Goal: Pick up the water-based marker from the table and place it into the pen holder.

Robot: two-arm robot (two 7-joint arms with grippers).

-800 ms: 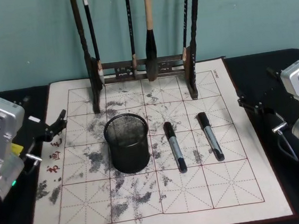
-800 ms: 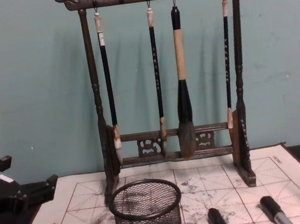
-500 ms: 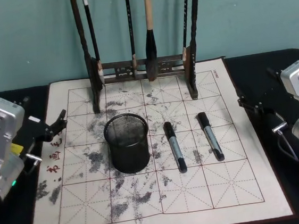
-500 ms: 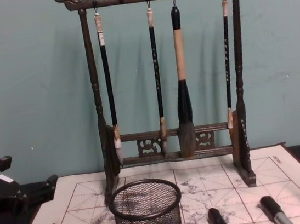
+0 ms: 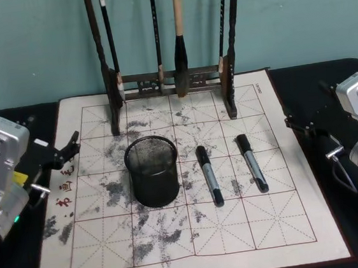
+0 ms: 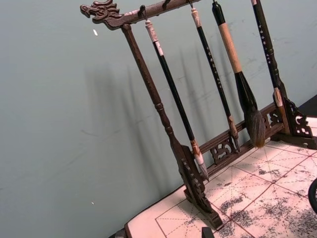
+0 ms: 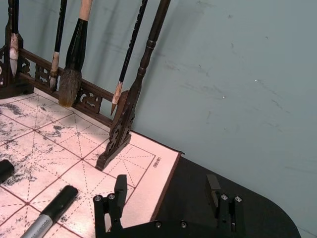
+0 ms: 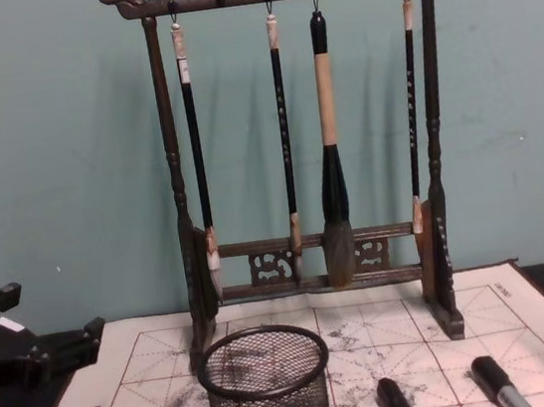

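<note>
Black mesh pen holder point(image 5: 153, 170) upright on the mat point(image 5: 272, 226) covering the table point(image 5: 327, 80), one marker point(image 5: 209, 175) lying just right of it, second marker point(image 5: 251, 163) beyond, left hand point(image 5: 66, 153) at the mat's left edge, right hand point(image 7: 166, 184) off its right edge — both open, empty

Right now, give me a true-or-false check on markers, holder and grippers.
A marker and a second marker lie on the mat right of the pen holder: true.
The pen holder already holds a marker: false, it is empty.
The right gripper grips a marker: false, it is open, empty, beside the mat's right edge.
The left gripper is open at the mat's left edge: true.
Four brushes hang on the brush rack: true.
</note>
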